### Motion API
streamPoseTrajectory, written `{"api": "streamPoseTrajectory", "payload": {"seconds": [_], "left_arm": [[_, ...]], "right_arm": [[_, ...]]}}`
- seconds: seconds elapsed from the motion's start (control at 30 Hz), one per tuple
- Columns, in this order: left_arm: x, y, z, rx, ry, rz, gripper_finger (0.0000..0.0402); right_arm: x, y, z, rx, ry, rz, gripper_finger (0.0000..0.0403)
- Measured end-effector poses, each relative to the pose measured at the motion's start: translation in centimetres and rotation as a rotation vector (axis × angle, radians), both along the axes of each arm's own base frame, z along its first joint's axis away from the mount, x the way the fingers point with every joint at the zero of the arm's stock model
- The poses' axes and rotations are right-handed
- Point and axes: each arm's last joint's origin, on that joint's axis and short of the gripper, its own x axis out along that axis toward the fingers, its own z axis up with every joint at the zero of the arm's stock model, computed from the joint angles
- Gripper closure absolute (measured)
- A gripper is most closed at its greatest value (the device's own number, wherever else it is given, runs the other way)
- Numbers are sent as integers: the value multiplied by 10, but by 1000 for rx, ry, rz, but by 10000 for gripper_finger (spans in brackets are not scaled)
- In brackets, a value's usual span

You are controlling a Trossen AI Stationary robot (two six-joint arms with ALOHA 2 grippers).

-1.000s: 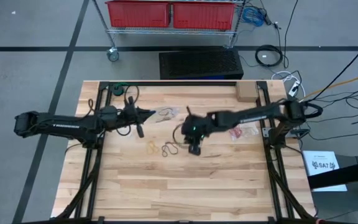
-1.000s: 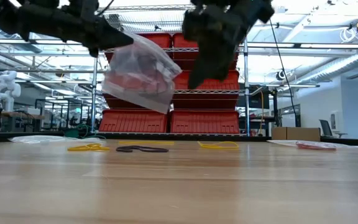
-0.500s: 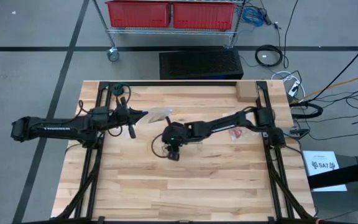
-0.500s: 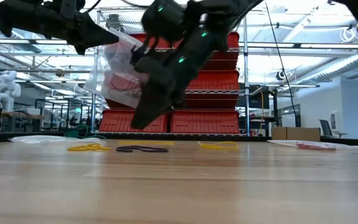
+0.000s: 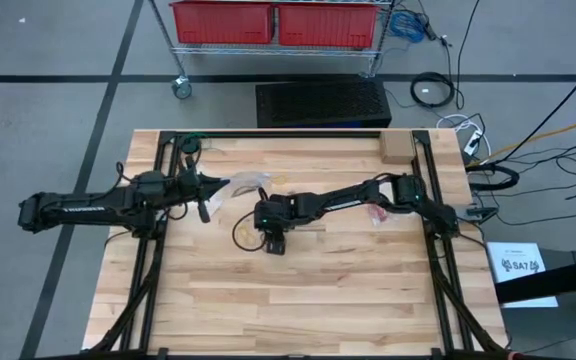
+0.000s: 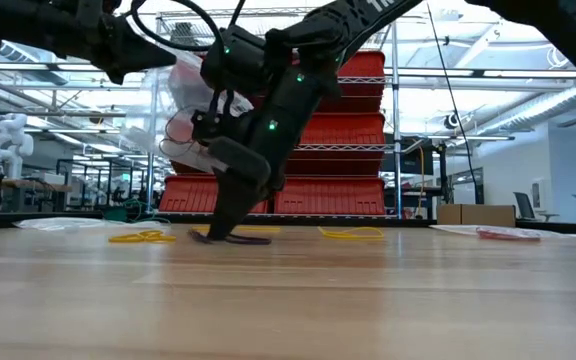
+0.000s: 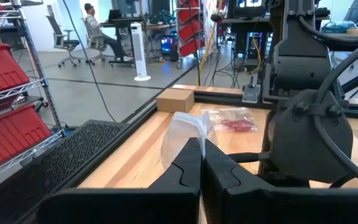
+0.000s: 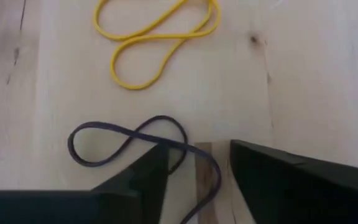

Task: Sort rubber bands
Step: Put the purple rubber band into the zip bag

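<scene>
- The right end effector (image 6: 220,232) is lowered to the tabletop (image 5: 298,300) near its middle, fingers parted, straddling one end of a black rubber band (image 8: 135,146) that lies flat in a twisted loop.
- The band's strand is seen between the two fingers; a good pick likely needs the tips pressed right to the wood before closing, since the band is thin and floppy.
- A yellow rubber band (image 8: 157,37) lies just beyond the black one, apart from it; it should be left undisturbed.
- The left end effector (image 7: 201,165) is closed on the edge of a clear plastic bag (image 5: 243,187), held above the tabletop to the left.
- The bag's mouth should be kept open and steady for the drop.
- A second bag holding red rubber bands (image 7: 232,124) rests at the right.
</scene>
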Motion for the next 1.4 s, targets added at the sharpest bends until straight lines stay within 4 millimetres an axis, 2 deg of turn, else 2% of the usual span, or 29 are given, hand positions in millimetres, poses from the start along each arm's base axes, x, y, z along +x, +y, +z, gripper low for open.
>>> {"api": "streamPoseTrajectory", "payload": {"seconds": [0.17, 0.2, 0.3, 0.47, 0.6, 0.73, 0.8, 0.93, 1.0, 1.2, 1.3, 1.4], "left_arm": [[0, 0, 0, 1, -3, 1, 402], [0, 0, 0, 0, -4, 3, 402], [0, 0, 0, 1, -4, 13, 402], [-1, 2, 0, 3, -4, 57, 402], [-1, 2, 1, -18, -15, 59, 402], [0, 2, 1, -22, -18, 61, 402], [1, 2, 0, -23, -14, 62, 402], [4, 2, -2, -39, -2, 62, 402], [8, 2, -2, -49, -5, 54, 401], [21, -1, -2, -49, -46, -11, 402], [26, -2, 1, -45, -82, -28, 402], [29, -3, 4, -40, -122, -34, 402]], "right_arm": [[-1, 2, 1, -16, 3, 37, 374], [-1, 2, 0, -16, 5, 53, 387], [-1, 5, 1, -16, 13, 93, 394], [0, 6, 22, -15, 122, 195, 401], [7, 5, 67, -45, 97, 263, 402], [3, 1, 110, -91, 56, 324, 402], [-4, -4, 132, -109, 17, 332, 403], [-26, -17, 192, -148, -129, 294, 403], [-36, -22, 216, -193, -201, 268, 403], [-60, -24, 284, -375, -486, 197, 403], [-63, -29, 299, -400, -584, 163, 403], [-63, -35, 301, -404, -602, 148, 403]]}}
